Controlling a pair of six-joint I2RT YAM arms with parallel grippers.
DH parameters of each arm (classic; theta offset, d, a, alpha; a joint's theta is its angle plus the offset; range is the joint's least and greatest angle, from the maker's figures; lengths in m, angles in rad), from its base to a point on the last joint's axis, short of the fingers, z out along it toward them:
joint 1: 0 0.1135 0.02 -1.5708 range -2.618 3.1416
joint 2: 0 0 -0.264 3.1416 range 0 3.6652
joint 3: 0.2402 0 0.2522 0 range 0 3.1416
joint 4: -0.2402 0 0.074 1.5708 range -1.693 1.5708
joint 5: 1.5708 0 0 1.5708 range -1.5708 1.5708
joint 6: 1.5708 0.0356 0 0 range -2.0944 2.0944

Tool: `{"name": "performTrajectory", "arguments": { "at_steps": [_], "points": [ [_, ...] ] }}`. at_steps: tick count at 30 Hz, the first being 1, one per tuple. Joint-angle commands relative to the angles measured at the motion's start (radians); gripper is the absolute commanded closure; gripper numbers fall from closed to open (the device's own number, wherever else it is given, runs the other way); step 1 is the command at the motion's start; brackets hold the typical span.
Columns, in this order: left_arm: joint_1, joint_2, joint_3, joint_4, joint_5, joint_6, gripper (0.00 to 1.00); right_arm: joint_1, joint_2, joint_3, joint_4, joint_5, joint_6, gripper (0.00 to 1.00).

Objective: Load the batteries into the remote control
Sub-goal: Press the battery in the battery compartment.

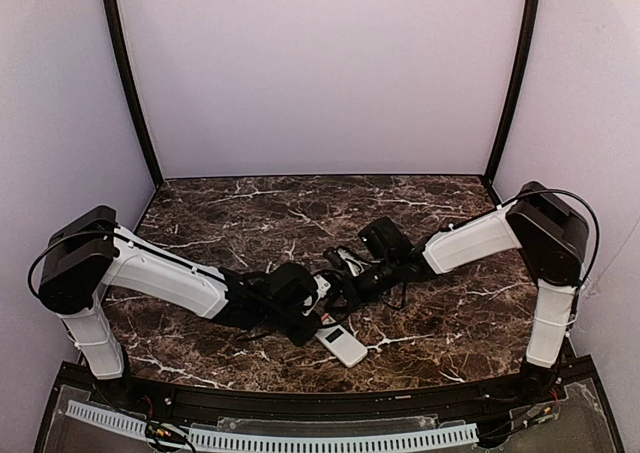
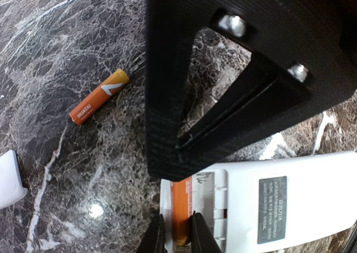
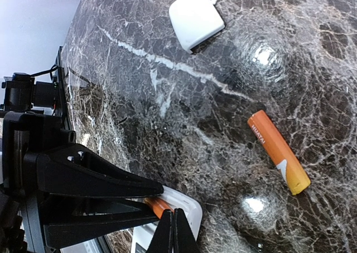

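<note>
Remote control (image 2: 290, 200) is laid back-up on the worktop (image 2: 50, 35) under the two grippers, its open bay turned toward the left gripper (image 2: 179, 239). The held battery (image 2: 181, 205) is pinched between the left fingers (image 2: 202, 236) and partly sunk in the bay. It is best pressed down flat and level before release. The right gripper (image 3: 172, 222) is closed on nothing at the bay's end; contact with the remote cannot be told. Farther off, the loose battery (image 3: 279, 151) and the white cover (image 3: 195, 15) are shown only by the wrist views. Neither can be made out from the top view.
</note>
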Motion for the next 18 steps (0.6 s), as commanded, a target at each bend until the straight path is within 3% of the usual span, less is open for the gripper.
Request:
{"name": "performTrajectory", "arguments": {
  "at_steps": [1,18],
  "points": [
    [-0.005,0.028,-0.018,-0.083,-0.002,0.004,0.89,0.030,0.016,0.019,-0.026,0.000,-0.016,1.00],
    [-0.006,0.037,-0.024,-0.079,-0.004,-0.007,0.85,0.065,0.045,0.022,-0.037,0.003,-0.021,1.00]
  ]
}}
